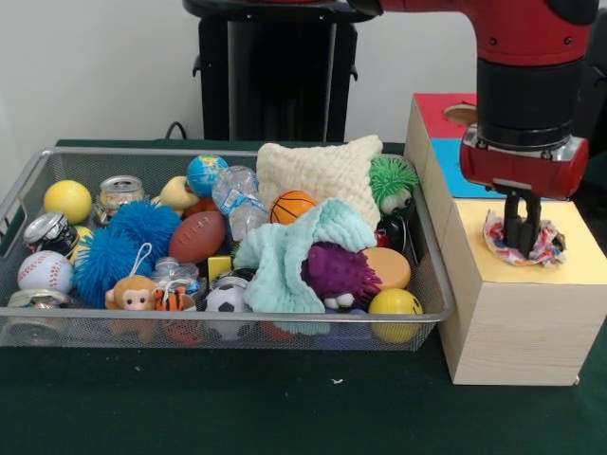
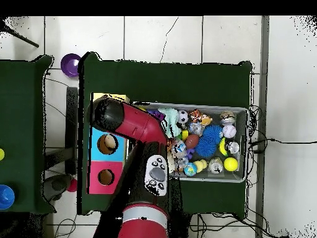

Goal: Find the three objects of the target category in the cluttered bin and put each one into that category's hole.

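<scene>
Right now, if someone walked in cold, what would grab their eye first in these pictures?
The red arm's gripper over the yellow-topped wooden box, fingers pressed into a crumpled patterned wrapper at the box's hole. Then the wire mesh bin beside it, heaped with toys: blue spiky balls toward one end, a mint cloth and a cream knitted cushion in the middle.

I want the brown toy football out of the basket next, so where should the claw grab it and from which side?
Judging by its pose, come straight down from above on the football and pinch across its narrow middle. It lies tilted on top of the pile, with the blue spiky ball close beside one end, leaving little side room.
</scene>
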Robot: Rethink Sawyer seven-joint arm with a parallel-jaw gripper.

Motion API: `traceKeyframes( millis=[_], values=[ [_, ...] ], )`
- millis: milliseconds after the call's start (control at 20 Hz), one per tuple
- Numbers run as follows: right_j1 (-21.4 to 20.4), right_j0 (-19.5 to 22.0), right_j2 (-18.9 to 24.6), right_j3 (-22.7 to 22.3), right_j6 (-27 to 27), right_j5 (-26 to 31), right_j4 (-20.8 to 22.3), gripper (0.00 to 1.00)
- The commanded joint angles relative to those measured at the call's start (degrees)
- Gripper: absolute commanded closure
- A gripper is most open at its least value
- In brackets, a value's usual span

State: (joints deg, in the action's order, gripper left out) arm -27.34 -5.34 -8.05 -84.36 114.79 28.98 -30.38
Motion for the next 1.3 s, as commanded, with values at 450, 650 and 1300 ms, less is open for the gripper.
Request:
traceKeyframes(
  millis=[450, 650, 1300],
  values=[
    [9.0, 0.9, 7.2, -2.5, 10.6, 15.1, -0.6, 1.00],
    [10.5, 1.0, 7.5, -2.8, 10.3, 12.0, -0.7, 1.00],
    [3.1, 1.5, 5.7, -5.3, 6.9, 19.9, 2.4, 1.00]
  ],
)
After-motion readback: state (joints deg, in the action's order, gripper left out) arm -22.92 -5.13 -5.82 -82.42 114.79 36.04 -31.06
